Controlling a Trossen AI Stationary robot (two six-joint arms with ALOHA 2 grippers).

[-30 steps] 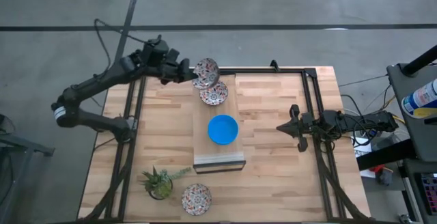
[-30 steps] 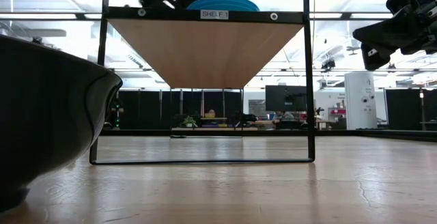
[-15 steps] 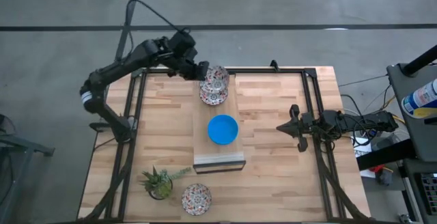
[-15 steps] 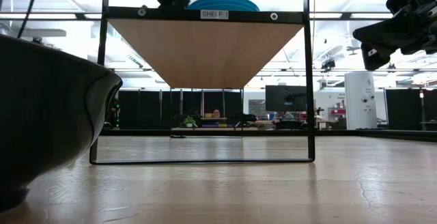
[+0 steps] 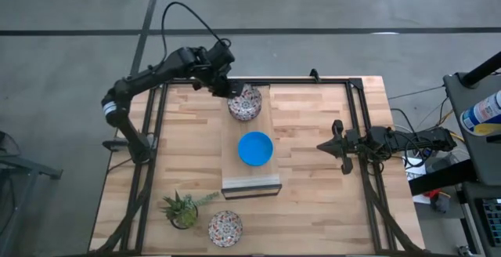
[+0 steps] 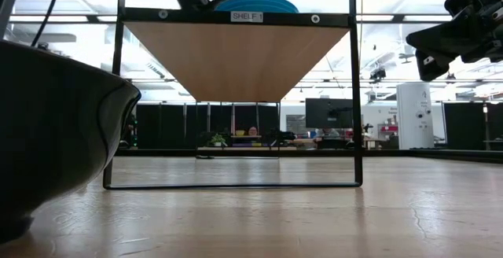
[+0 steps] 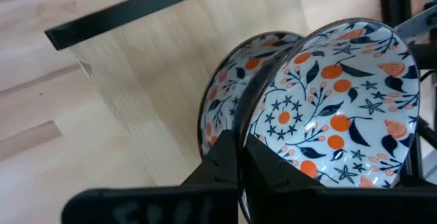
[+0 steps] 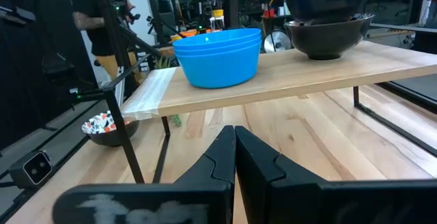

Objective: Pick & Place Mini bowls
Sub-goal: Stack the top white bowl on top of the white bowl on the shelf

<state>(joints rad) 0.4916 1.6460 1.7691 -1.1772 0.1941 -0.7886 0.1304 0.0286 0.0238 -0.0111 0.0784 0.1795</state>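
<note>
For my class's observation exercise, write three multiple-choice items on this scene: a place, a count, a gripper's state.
1. Where are the blue bowls? A on the shelf; B on the floor; C in a gripper.
2. How many floral bowls sit by the potted plant? A three; B one; C two.
3. The right gripper is: A open; B shut on a bowl; C shut, empty.
Key: A, the stack sits on the board; B, one alone there; C, fingers meet, nothing between.
</note>
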